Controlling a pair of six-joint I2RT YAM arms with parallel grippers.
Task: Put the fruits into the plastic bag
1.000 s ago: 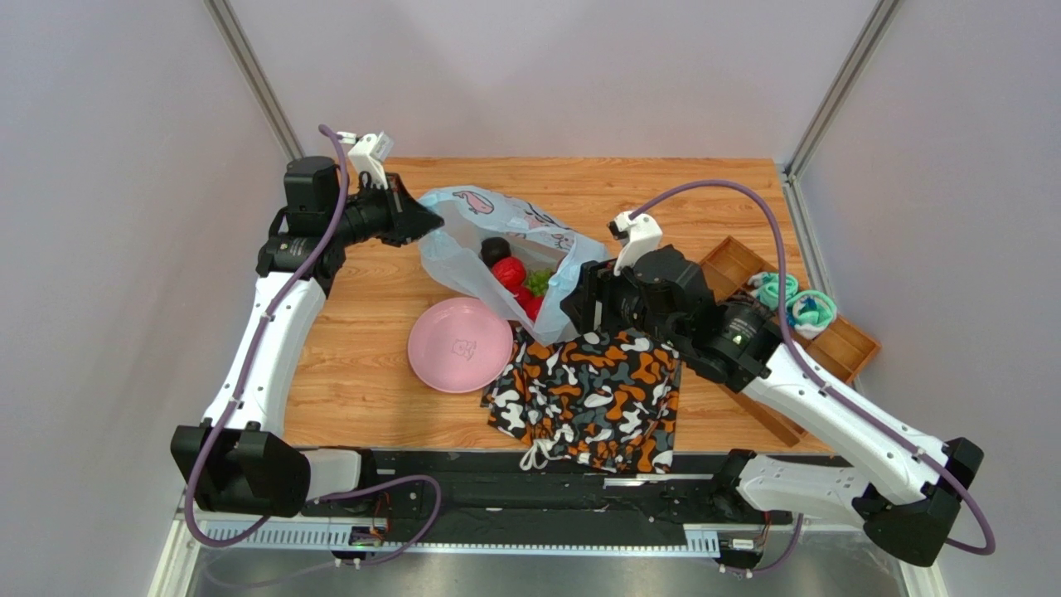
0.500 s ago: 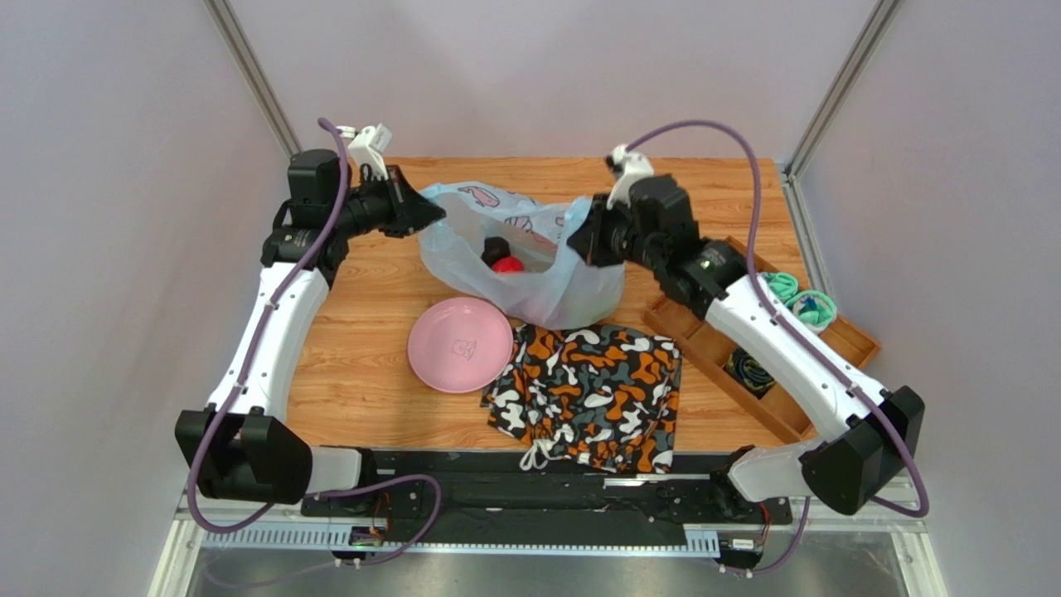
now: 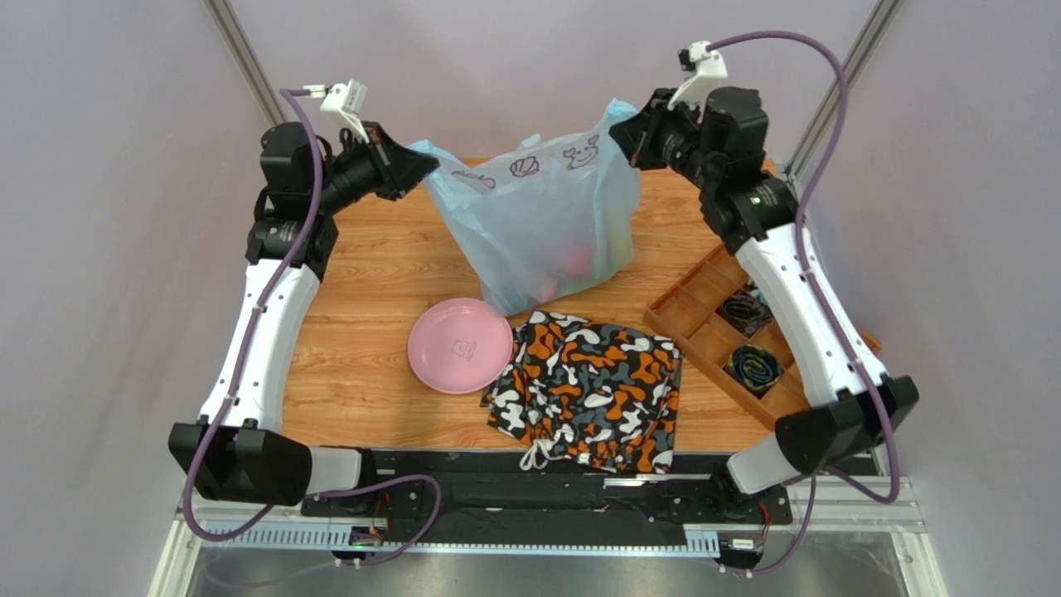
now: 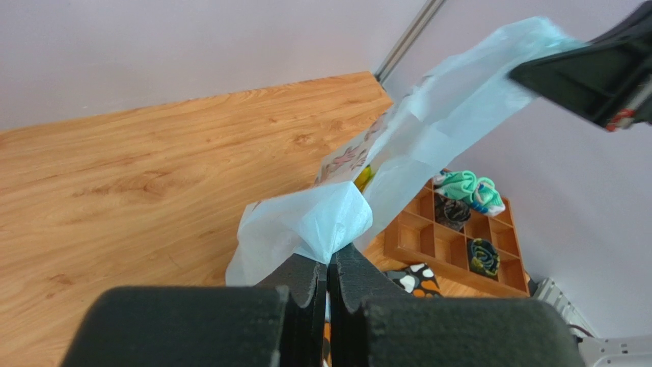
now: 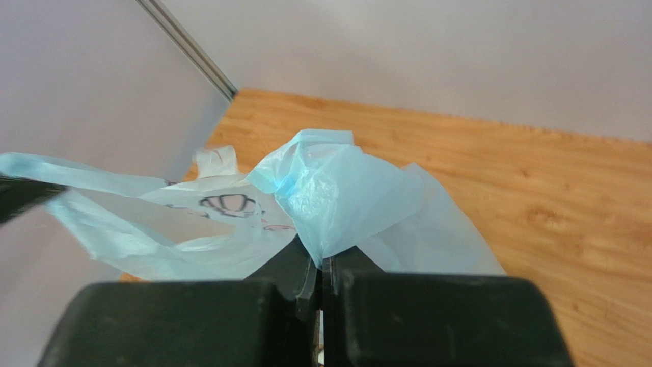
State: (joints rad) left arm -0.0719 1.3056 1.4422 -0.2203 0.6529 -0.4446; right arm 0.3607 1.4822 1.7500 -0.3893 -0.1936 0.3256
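Above the wooden tabletop (image 3: 374, 274), the light-blue crinkly plastic bag (image 3: 548, 212) hangs stretched crosswise between left gripper (image 3: 427, 173) and right gripper (image 3: 620, 134), each clamped on a handle, red fruits (image 3: 570, 259) sagging midway below.

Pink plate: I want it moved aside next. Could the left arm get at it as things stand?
Probably not yet: the left end effector is shut on the plastic bag and would have to let go first. The pink plate itself lies uncovered.

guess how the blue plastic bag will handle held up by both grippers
Probably floppy: the plastic bag hangs crinkled between the left gripper and right gripper. Likely bottom-heavy and apt to swing, since reddish fruit sags low inside. Its thin film might tear where pinched.
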